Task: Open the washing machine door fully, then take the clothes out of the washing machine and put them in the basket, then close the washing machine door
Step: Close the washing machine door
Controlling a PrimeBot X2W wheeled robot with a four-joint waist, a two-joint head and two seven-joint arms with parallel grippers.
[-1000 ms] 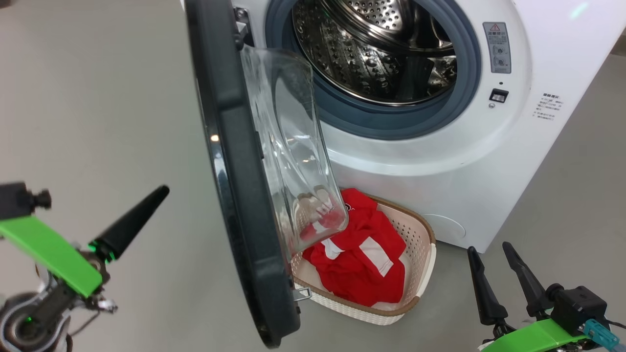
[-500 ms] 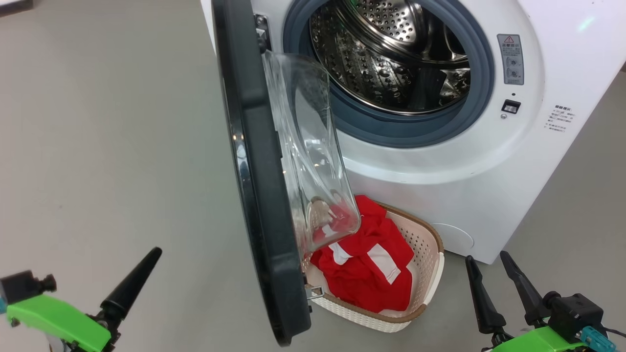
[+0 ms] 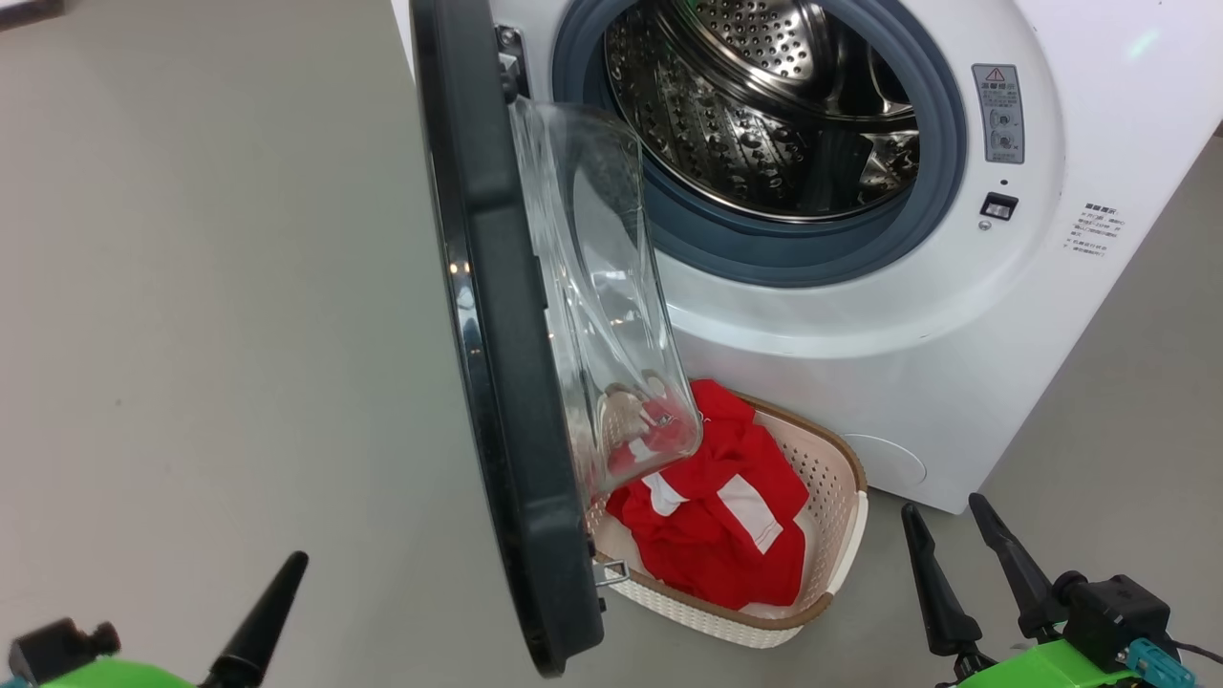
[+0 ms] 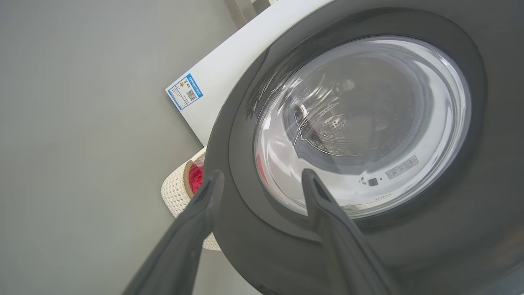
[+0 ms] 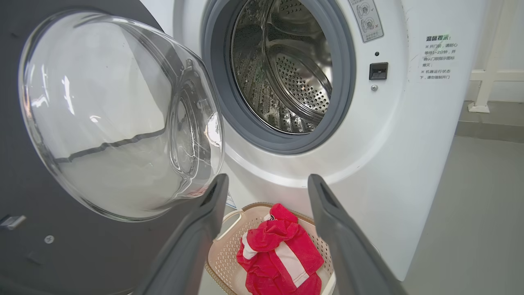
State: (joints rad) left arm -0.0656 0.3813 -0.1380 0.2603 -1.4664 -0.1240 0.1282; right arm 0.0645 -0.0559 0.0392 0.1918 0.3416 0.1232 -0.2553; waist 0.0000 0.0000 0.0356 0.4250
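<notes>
Head view: the big white front-loading washing machine [image 3: 860, 325] is cut off at the top edge, so only the lower part of its perforated steel drum [image 3: 755, 115] and grey rubber ring [image 3: 764, 253] shows. The large round black-rimmed washing machine door [image 3: 497, 334] stands swung out, nearly edge-on. Its bulging clear glass bowl [image 3: 602, 287] points toward the opening. The door hides the left end of the small cream perforated plastic basket [image 3: 841, 497], which sits on the grey floor [image 3: 191, 287] at the foot of the machine. The bright red clothes with white panels [image 3: 717, 535] lie heaped inside it, their upper part seen blurred through the glass. The left gripper [image 3: 253, 626] is cropped at the lower left to one dark finger and a bit of green body. The right gripper [image 3: 940, 506] sits at the lower right with its fingers apart, holding nothing.

Left wrist view: the door's outer face is close in front, and its glass shows the drum in distorted form. The left gripper's two fingers are spread wide with nothing between them. Whether they touch the rim cannot be told. Past the door's edge a sliver of the basket and a bit of red cloth show. A small blue label [image 4: 186, 91] is stuck on the machine's white side.

Right wrist view: the open fingers frame the basket and the clothes below the drum opening. The door's inner side and glass bowl are on the left. The basket's near edge is cut off at the bottom.
</notes>
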